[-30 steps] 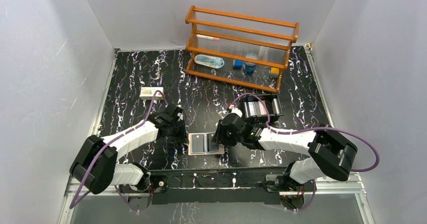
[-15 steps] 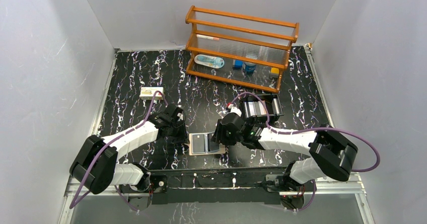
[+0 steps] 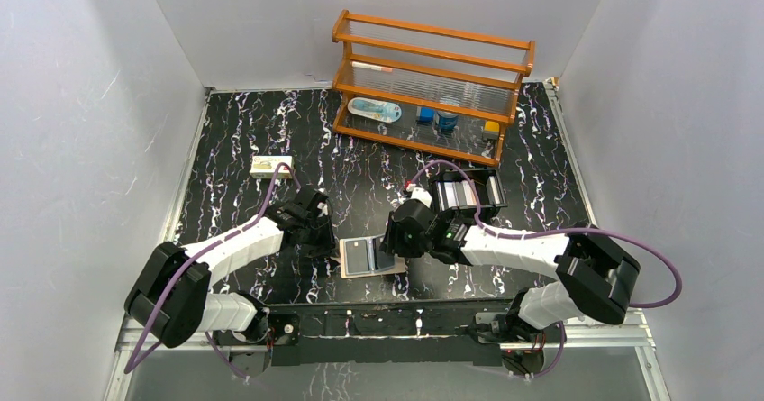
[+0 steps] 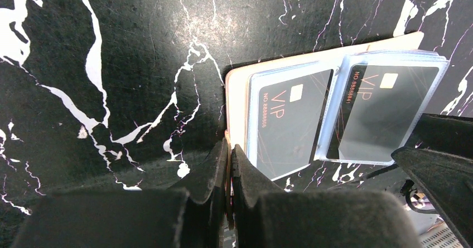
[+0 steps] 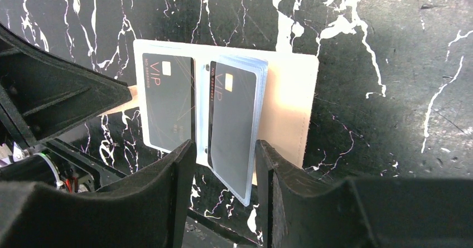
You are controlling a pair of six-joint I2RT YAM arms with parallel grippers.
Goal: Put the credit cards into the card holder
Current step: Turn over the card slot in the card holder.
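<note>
1. Tan card holder with clear plastic sleeves (image 3: 368,259) lies open flat on the black white-veined table (image 3: 360,149), at the near edge, between the two grippers.
2. Left gripper (image 4: 228,147): jaws closed tight, pinching the holder's tan left edge.
3. Right gripper (image 5: 225,147): jaws partly apart, straddling the loose stack of clear sleeves at the holder's middle. There's a gap on one side, and I cannot tell whether the other finger touches the stack. No firm grip visible.
4. Two dark "VIP" credit cards are already sleeved. One (image 4: 290,128) is in the flat page next to the left gripper's pinch, the other (image 4: 382,111) in the top sleeve of the stack between the right fingers.
5. Small pale yellowish rectangular item (image 3: 270,166) sits on the table, left rear, well apart from the holder. Cannot tell what it is.
6. Orange wooden rack (image 3: 432,86) stands at the far edge.
</note>
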